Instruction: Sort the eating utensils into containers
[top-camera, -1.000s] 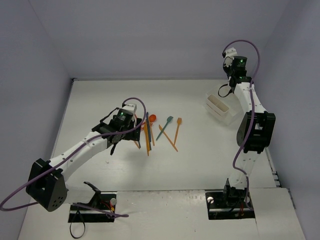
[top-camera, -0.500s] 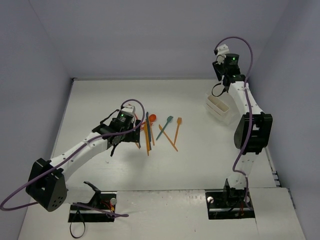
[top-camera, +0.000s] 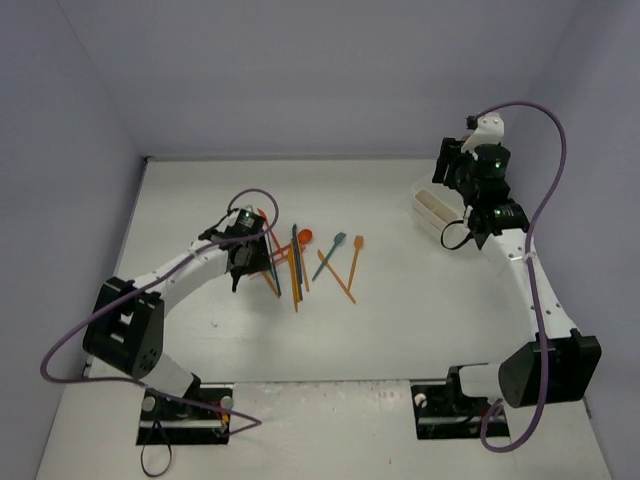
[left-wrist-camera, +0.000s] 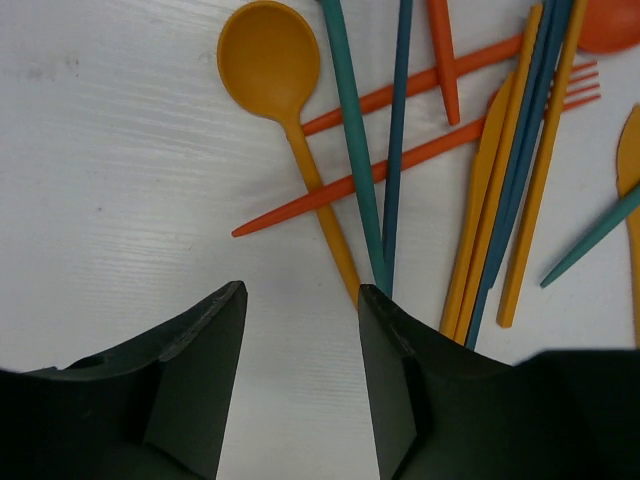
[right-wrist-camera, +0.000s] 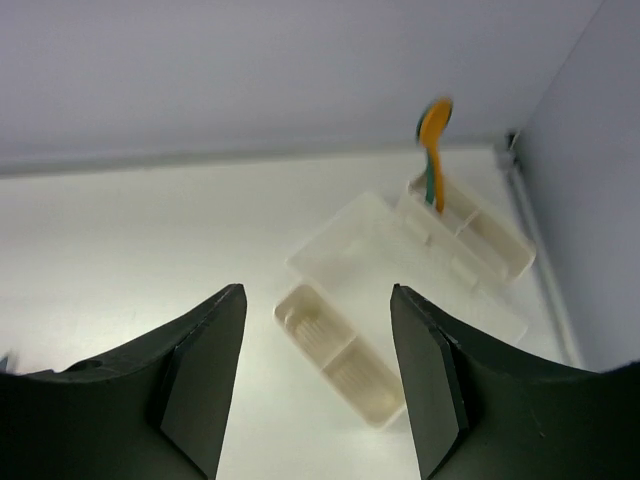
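The eating utensils (top-camera: 297, 258) lie in a loose pile of orange, teal and dark blue pieces at the table's middle. In the left wrist view an orange spoon (left-wrist-camera: 271, 62) lies ahead, with teal handles (left-wrist-camera: 352, 150) and orange pieces to its right. My left gripper (top-camera: 248, 262) is open and empty just left of the pile, low over the table (left-wrist-camera: 298, 300). The white containers (top-camera: 432, 212) stand at the back right. In the right wrist view a small bin (right-wrist-camera: 342, 358) lies below my open, empty right gripper (right-wrist-camera: 315, 292). A far bin (right-wrist-camera: 472, 238) holds an orange and a teal utensil (right-wrist-camera: 433, 150) standing up.
Grey walls close the table at the back and both sides. A wide shallow bin (right-wrist-camera: 375, 240) sits between the small bin and the far bin. Single utensils (top-camera: 345, 262) lie right of the pile. The arm bases stand at the near edge.
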